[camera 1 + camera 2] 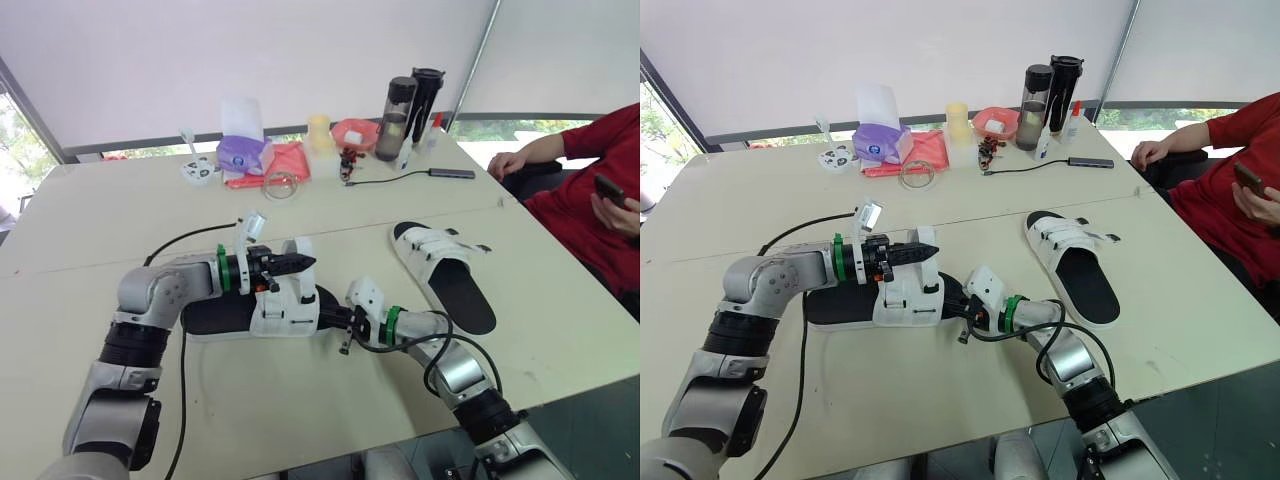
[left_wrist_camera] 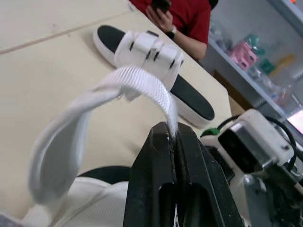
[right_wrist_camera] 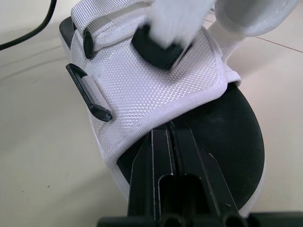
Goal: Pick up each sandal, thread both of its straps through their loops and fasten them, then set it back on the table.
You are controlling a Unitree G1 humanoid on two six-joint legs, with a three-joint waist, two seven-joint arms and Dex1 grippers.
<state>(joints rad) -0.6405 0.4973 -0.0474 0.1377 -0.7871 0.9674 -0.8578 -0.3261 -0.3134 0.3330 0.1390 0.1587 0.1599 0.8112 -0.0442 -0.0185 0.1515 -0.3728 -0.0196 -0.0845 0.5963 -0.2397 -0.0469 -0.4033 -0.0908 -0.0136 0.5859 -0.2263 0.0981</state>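
left gripper (image 2: 171, 130): pinched tight on the strap (image 2: 142, 84) end, strap arched up
right gripper (image 3: 171, 128): clamped on white upper's edge of near sandal (image 1: 283, 312)
near sandal: on table (image 1: 300, 400), between both arms
far sandal (image 1: 447, 274): on table, well apart

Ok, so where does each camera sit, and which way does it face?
Left eye: on the head, looking down over the table; both arms show.
Right eye: beside it, same scene.
Left wrist: along its jaws, shut on a strap, toward the far sandal.
Right wrist: along its jaws, shut on the near sandal.
Both wrists share the near sandal.
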